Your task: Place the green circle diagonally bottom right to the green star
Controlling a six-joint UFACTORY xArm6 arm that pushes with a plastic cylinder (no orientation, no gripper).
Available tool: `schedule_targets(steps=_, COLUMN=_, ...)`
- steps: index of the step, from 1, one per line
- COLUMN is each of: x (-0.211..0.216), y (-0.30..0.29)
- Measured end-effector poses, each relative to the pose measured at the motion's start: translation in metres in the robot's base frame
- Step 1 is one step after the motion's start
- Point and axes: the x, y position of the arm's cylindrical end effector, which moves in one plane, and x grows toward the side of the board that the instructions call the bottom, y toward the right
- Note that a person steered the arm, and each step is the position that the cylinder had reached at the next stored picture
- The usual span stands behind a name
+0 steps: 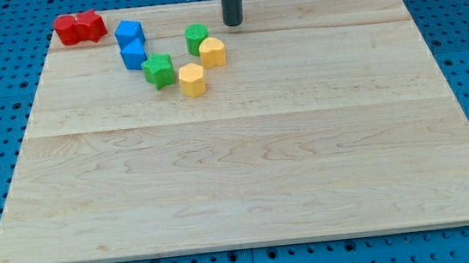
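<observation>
Bright, even light from overhead — only faint, short shadows hug the blocks on the wooden board (246, 165). Focus slightly soft, no glare.

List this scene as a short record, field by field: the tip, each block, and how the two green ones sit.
tip: my tip near the view's top edge, to the right of all blocks, touching none
green circle: up and right of the green star, apart from it
yellow blocks: one against the green circle, one right of the green star
blue blocks: two, stacked along the view's left of the greens
red blocks: pair at the board's top left corner
task state: not yet done
</observation>
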Motion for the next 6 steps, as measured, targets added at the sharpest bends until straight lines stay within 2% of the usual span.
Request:
schedule_targets(steps=1, x=0.024, y=-0.041)
schedule_targets(steps=2, x=0.096, y=-0.079)
schedule_targets(steps=3, x=0.128, y=-0.123)
schedule_targets(steps=4, x=0.134, y=-0.124)
schedule_targets(steps=5, x=0.167, y=-0.102)
schedule_targets(steps=6, x=0.168, y=-0.097)
